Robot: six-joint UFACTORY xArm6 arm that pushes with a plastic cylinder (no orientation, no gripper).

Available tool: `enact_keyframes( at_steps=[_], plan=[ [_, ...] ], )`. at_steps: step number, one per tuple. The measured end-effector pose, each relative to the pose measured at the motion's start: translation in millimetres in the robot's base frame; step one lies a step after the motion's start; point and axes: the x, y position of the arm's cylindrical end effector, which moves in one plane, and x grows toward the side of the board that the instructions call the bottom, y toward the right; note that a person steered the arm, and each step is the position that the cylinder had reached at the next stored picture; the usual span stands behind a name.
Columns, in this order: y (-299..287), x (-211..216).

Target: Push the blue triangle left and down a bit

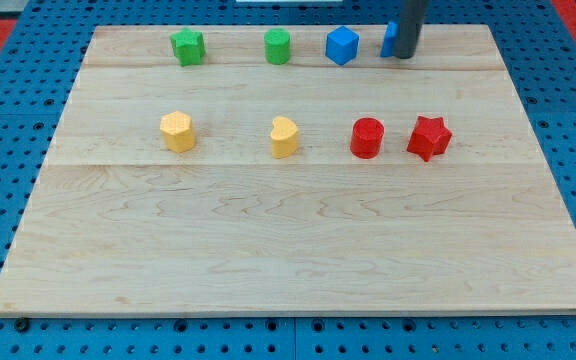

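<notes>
The blue triangle sits near the view's top right of the wooden board, mostly hidden behind my rod. My tip is down on the board right beside it, on its right side, touching or nearly touching it. A blue cube-like block stands just left of the triangle.
Along the view's top row are a green star and a green cylinder. In the middle row are a yellow hexagon, a yellow heart, a red cylinder and a red star.
</notes>
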Motion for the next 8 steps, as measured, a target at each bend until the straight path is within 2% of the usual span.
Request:
enact_keyframes(
  at_steps=[1, 2, 3, 5, 8],
  plan=[
    [25, 0],
    [74, 0],
    [85, -12],
    [63, -43],
    [1, -38]
  ],
)
